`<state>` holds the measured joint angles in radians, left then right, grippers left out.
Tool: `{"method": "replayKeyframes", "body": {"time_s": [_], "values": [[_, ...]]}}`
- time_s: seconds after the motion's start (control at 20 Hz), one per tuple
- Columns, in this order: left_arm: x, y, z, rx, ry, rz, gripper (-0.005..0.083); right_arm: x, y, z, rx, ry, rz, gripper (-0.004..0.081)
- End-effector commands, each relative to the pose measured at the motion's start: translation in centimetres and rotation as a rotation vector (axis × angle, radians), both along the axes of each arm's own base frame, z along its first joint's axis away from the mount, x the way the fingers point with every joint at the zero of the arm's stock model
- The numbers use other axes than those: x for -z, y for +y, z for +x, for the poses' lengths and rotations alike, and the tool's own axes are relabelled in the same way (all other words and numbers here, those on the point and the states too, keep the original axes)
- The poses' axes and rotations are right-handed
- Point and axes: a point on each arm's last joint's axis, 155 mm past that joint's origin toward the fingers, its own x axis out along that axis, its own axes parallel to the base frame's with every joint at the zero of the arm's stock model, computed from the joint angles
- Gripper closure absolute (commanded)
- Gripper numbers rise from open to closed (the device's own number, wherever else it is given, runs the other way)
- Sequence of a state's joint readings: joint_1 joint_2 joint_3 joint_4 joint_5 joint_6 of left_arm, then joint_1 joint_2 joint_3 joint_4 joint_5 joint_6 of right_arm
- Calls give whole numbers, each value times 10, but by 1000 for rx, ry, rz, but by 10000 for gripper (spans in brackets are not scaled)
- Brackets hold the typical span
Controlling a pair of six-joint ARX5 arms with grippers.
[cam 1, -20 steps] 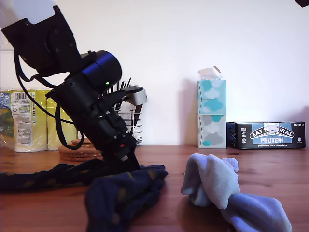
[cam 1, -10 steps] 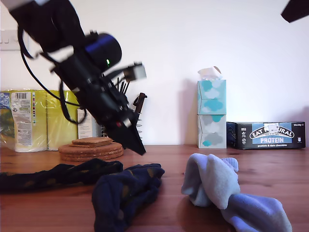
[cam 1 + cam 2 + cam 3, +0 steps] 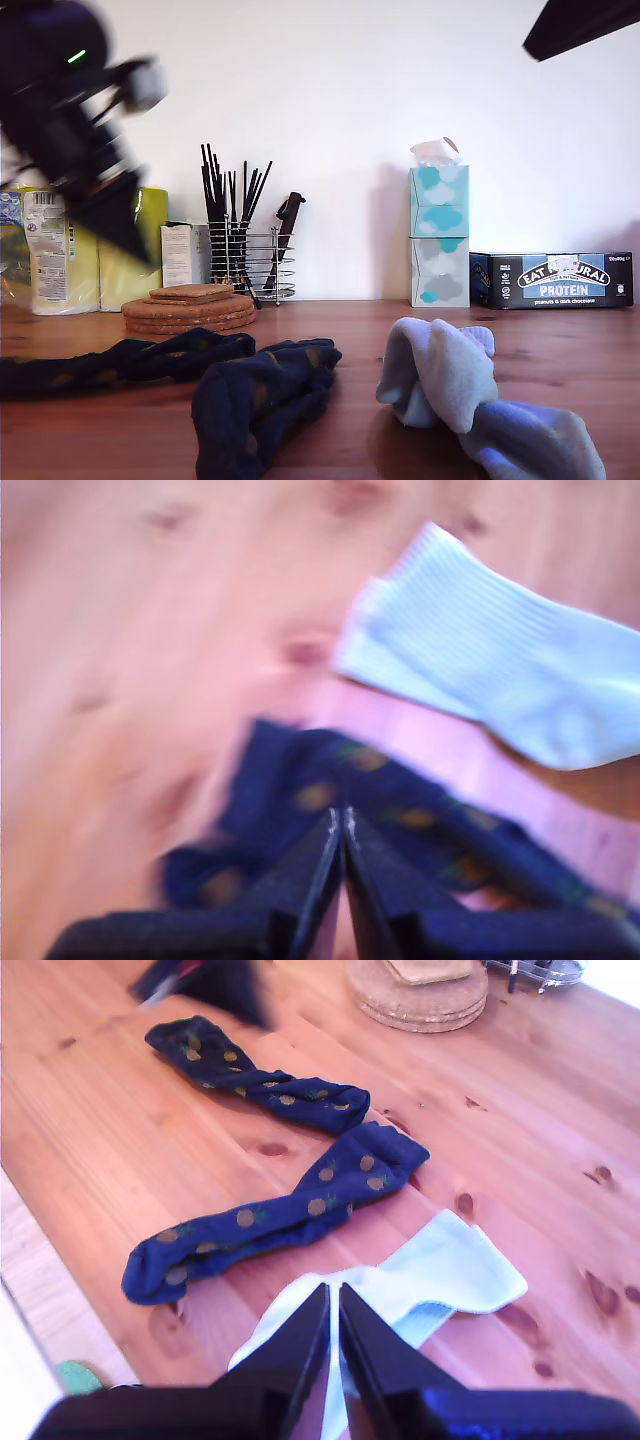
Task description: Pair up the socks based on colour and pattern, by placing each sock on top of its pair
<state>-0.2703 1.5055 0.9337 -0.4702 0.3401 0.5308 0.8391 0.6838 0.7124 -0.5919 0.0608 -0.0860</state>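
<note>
Two navy socks with olive dots lie on the wooden table. One navy sock (image 3: 120,362) (image 3: 250,1080) stretches toward the exterior view's left. The other navy sock (image 3: 260,395) (image 3: 290,1210) (image 3: 330,780) lies beside it, their ends close together. Light blue socks (image 3: 440,375) (image 3: 440,1270) (image 3: 500,670) lie bunched at the exterior view's right. My first gripper (image 3: 340,815) (image 3: 120,225) is shut and empty, blurred, raised above the table at the exterior view's left. My second gripper (image 3: 333,1290) is shut and empty, high over a light blue sock. Only a dark part of the second arm (image 3: 580,22) shows in the exterior view.
A stack of cork coasters (image 3: 190,308) (image 3: 420,990) and a wire utensil holder (image 3: 245,250) stand behind the navy socks. Tissue boxes (image 3: 438,235) and a protein bar box (image 3: 555,279) line the wall at the exterior view's right. Yellow packets (image 3: 50,250) stand at its left.
My first gripper has lifted off the navy socks and swung up toward the exterior view's left, leaving them on the table. The second arm has come further into view at the upper right.
</note>
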Motion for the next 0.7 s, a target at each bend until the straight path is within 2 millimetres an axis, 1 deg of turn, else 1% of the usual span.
{"method": "replayKeyframes", "body": {"time_s": [0.0,0.1,0.2,0.35,0.4,0.45,0.5,0.55,0.6,0.65], "values": [[2,18,-9,-36,-40,22,793,-3,3,2,-11,-28,10,784],[-5,44,-12,-94,-97,55,793,-8,7,6,-19,-35,38,784],[-8,67,-23,-80,-103,146,793,-11,14,7,-43,-29,65,784],[1,91,-38,-44,-58,226,782,-16,22,14,-53,-40,99,783],[5,97,-38,-41,-47,231,746,-18,24,18,-48,-50,108,783],[8,101,-38,-31,-40,239,650,-20,26,22,-44,-59,116,783],[12,105,-38,-7,-39,253,511,-22,29,25,-48,-60,127,783],[14,109,-37,40,-55,278,399,-22,33,25,-57,-58,133,783],[15,111,-35,99,-81,309,362,-21,34,26,-60,-55,133,783],[16,111,-34,155,-104,335,359,-19,35,26,-61,-50,129,783]]}}
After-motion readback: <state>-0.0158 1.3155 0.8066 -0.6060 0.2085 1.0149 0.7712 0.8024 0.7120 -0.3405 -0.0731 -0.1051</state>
